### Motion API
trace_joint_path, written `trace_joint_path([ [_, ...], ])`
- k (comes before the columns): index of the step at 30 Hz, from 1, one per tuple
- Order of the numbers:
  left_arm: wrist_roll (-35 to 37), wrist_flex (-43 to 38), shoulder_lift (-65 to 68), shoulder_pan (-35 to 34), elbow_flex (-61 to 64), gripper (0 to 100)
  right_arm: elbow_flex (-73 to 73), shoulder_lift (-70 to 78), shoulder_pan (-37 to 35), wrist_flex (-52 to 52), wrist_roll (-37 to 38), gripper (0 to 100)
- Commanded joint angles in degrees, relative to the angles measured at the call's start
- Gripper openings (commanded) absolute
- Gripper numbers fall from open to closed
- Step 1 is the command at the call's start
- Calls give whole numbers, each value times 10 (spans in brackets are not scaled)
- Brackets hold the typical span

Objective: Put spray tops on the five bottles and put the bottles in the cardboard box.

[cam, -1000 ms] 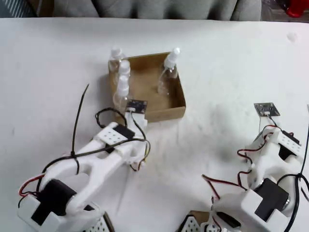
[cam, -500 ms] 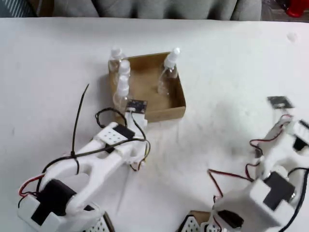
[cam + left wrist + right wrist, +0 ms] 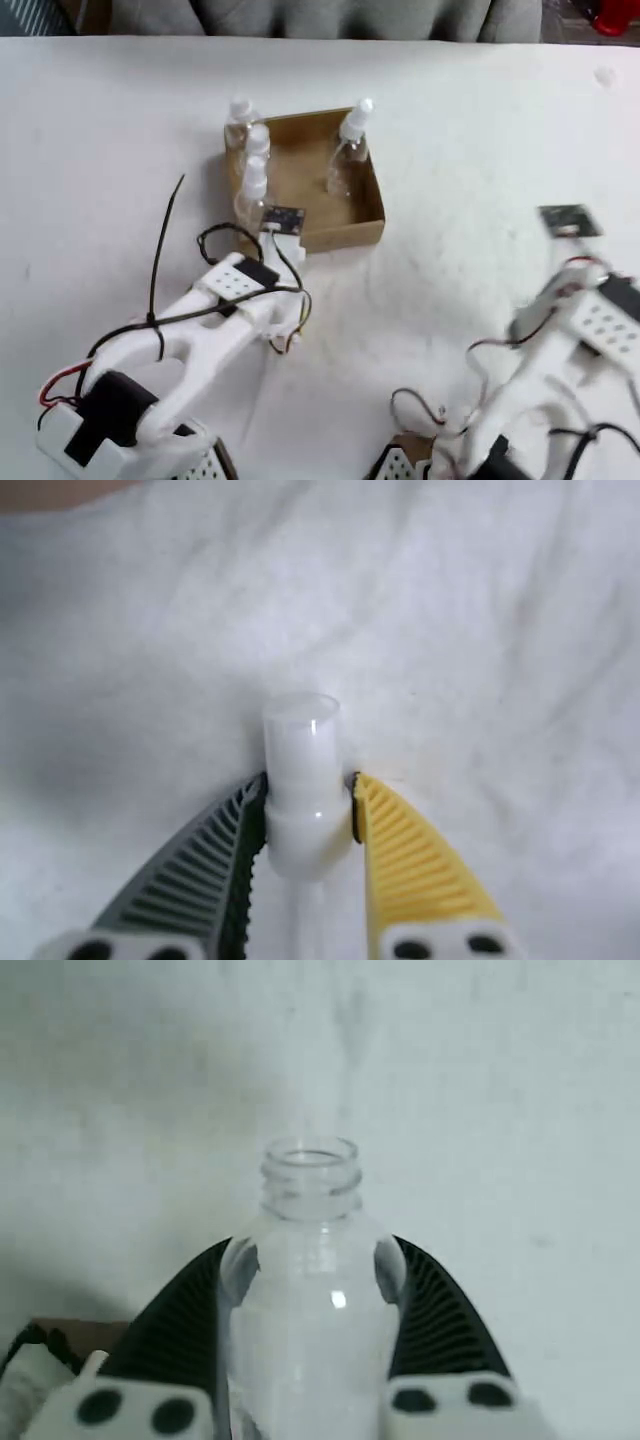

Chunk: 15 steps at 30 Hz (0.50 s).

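Note:
My left gripper [image 3: 305,802] is shut on a white spray top [image 3: 300,770], held upright between the grey and yellow fingers over the white cloth. My right gripper [image 3: 310,1260] is shut on a clear bottle [image 3: 308,1300] with an open neck and no top. In the high view the cardboard box [image 3: 345,232] stands at the table's middle with several capped bottles in it: three along its left wall [image 3: 253,185] and one at the right wall [image 3: 350,150]. The left arm [image 3: 235,290] sits just in front of the box, the right arm [image 3: 590,320] at the front right.
A white cloth [image 3: 450,130] covers the whole table. A black cable tie [image 3: 160,240] is fastened around the left arm. Loose wires trail from both arms near the front edge. A grey couch [image 3: 300,15] runs behind the table.
The right gripper has shifted slightly with its bottle. The left arm and the box have stayed put.

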Motion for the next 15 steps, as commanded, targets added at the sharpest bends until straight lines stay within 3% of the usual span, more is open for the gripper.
trace_joint_path([
  [1, -9, -11, -22, -18, 1, 21, 61, -79, -88, -14, -85, 18],
  [5, -55, -9, -23, -18, 1, 20, 113, -131, -181, -73, -178, 18],
  [10, -71, -5, -24, -18, 1, 20, 178, -140, -182, -165, -219, 18],
  [15, -73, 11, -59, -27, 4, 20, 185, -144, -181, -173, -223, 18],
])
